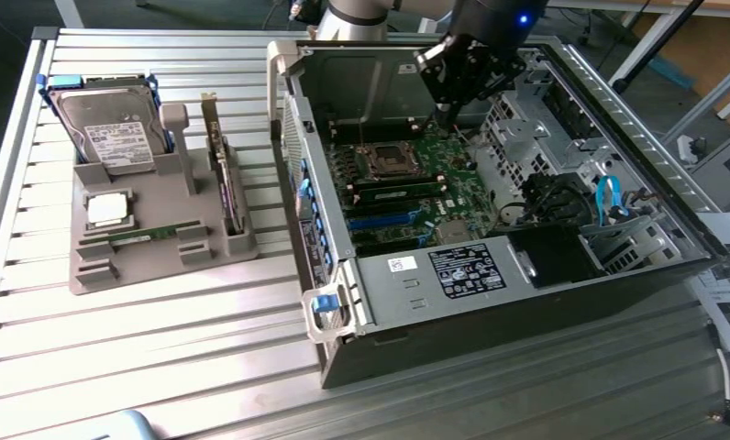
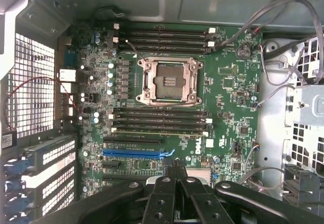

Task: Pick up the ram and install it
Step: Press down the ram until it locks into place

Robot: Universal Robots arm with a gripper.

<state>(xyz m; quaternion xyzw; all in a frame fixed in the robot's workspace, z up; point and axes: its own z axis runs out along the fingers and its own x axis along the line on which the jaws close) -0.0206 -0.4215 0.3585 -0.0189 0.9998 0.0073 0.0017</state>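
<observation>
The gripper (image 2: 174, 176) hung with its fingers (image 2: 163, 193) pressed together and nothing between them, over the motherboard (image 2: 228, 82) inside the open case (image 1: 488, 302). Just beyond the fingertips, the ram (image 2: 159, 131) sat in a slot below the CPU socket (image 2: 169, 80). In the exterior view, the arm (image 1: 488, 27) reached down from the top centre of the frame, with the gripper (image 1: 453, 103) above the board's far end. At left, a grey tray (image 1: 133, 266) held a hard drive (image 1: 111, 133).
</observation>
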